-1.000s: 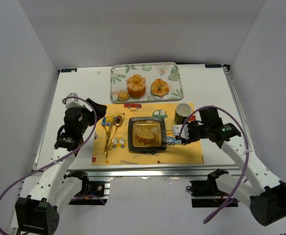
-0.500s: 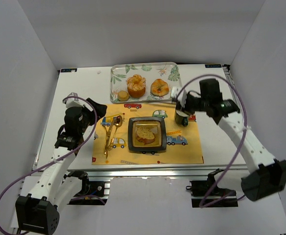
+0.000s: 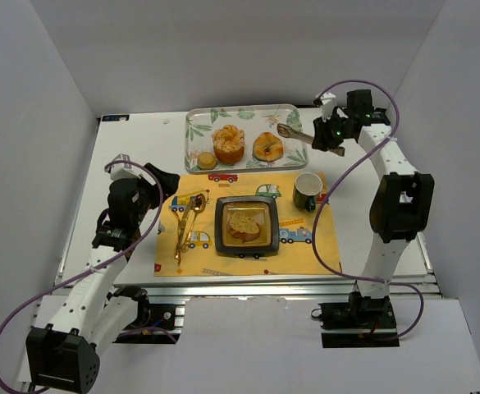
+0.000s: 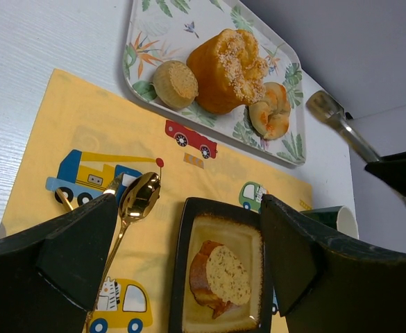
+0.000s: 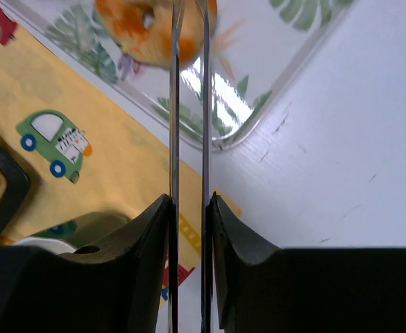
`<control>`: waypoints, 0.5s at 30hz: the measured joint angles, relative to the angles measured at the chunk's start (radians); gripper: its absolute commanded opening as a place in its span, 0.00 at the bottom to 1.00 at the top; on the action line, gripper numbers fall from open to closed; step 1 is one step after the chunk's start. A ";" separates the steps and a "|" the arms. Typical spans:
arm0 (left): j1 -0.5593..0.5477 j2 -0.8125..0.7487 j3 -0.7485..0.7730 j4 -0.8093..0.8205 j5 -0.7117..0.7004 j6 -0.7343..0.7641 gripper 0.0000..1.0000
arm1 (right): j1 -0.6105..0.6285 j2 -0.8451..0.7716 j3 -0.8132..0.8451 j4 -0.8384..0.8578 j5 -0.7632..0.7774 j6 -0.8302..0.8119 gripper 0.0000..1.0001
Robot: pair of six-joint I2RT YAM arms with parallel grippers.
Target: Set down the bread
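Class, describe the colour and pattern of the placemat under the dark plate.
The placemat is yellow, printed with cartoon cars and trucks; clearest in the left wrist view.

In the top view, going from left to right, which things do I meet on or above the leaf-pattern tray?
small round cake → tall muffin → ring-shaped bun → tongs

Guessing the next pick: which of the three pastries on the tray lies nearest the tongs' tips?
The twisted ring-shaped pastry at the right end of the tray; the tall bun and small round cake lie farther left of the tongs.
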 measured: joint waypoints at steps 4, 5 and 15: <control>0.000 0.000 0.000 0.004 0.000 -0.003 0.92 | -0.024 0.061 0.000 -0.046 0.009 0.031 0.36; 0.000 0.002 0.000 0.006 0.000 -0.004 0.92 | -0.024 0.065 0.000 -0.050 0.009 0.035 0.36; 0.000 0.050 0.000 0.019 0.000 -0.006 0.92 | -0.019 0.066 0.000 -0.044 -0.008 0.048 0.40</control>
